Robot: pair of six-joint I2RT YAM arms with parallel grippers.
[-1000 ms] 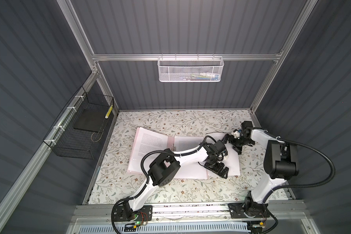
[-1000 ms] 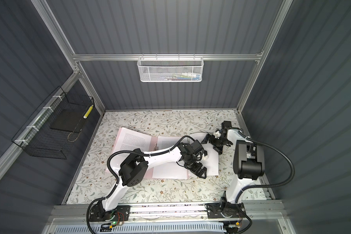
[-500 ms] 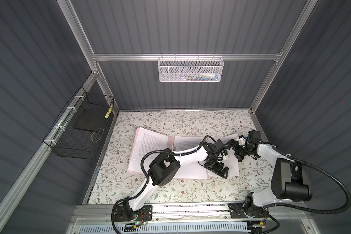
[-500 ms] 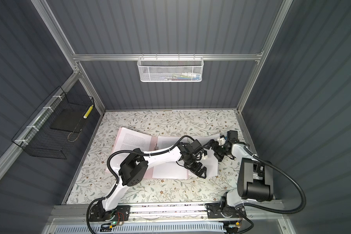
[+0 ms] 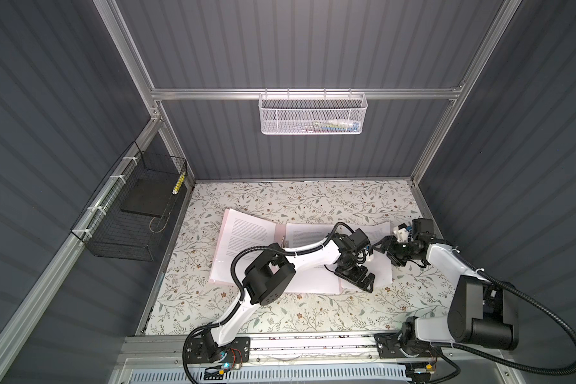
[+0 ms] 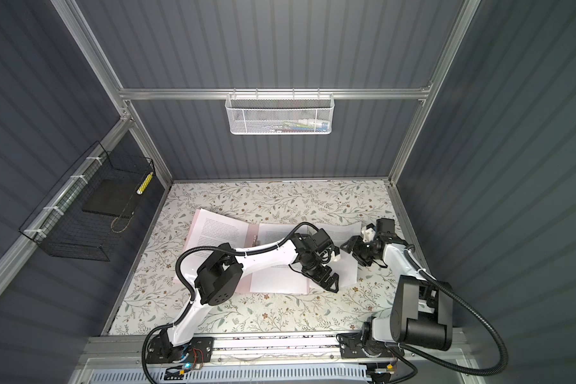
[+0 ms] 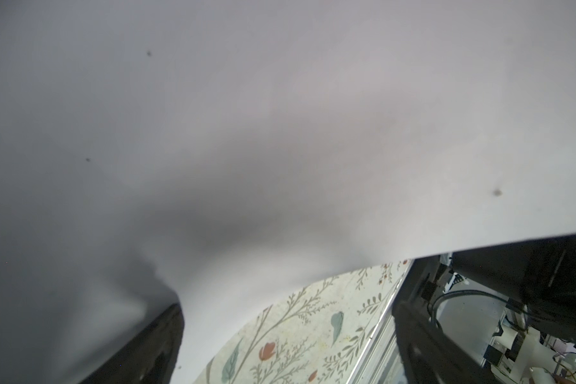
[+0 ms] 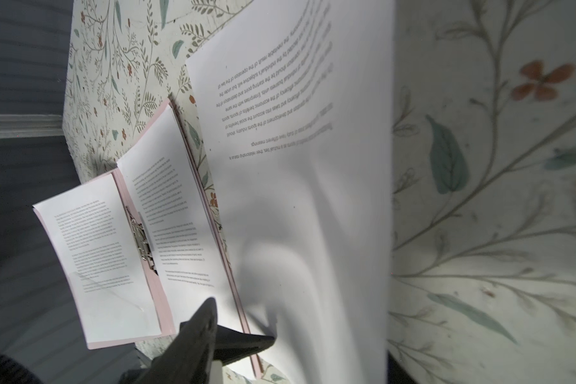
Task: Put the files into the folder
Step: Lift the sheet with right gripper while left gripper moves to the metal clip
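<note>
The left jaws are standing spread wide over the sheet [image 5: 384, 271], which is hiding half the right jaws; their grip cannot be told.

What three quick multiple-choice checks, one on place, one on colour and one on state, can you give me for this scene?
1. Where is the black slab?
A) in the black wire basket on the side wall
B) on the table
C) in the white mesh basket

2. What colour is the folder?
A) blue
B) pale pink
C) yellow

3. How is the folder?
A) shut
B) open
C) standing on edge

Answers:
1 A, the slab lies on that basket's floor.
2 B, its pink spine shows between the sheets.
3 B, both covers lie spread apart with the metal clip exposed.
</note>
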